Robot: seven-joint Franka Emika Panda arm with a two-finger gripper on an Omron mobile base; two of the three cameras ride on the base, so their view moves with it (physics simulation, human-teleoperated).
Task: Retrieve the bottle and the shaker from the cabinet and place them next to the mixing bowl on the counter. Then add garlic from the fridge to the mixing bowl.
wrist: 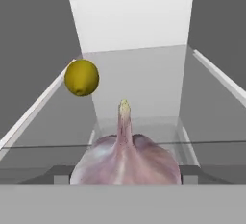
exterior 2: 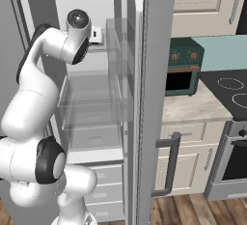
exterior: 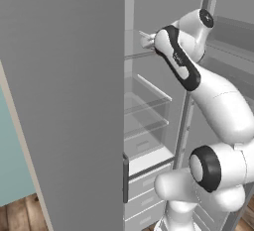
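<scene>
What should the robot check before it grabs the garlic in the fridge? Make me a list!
1. Fridge door open: ok.
2. Arm reaching onto the upper shelf: ok.
3. Garlic close in front of the end effector, centred in the hand view: ok.
4. Garlic upright, tip pointing up in the hand view: ok.
5. Lemon apart from the garlic, farther back and off to the side: ok.
6. End effector fingers around the garlic: cannot tell, the fingertips are hidden.
</scene>
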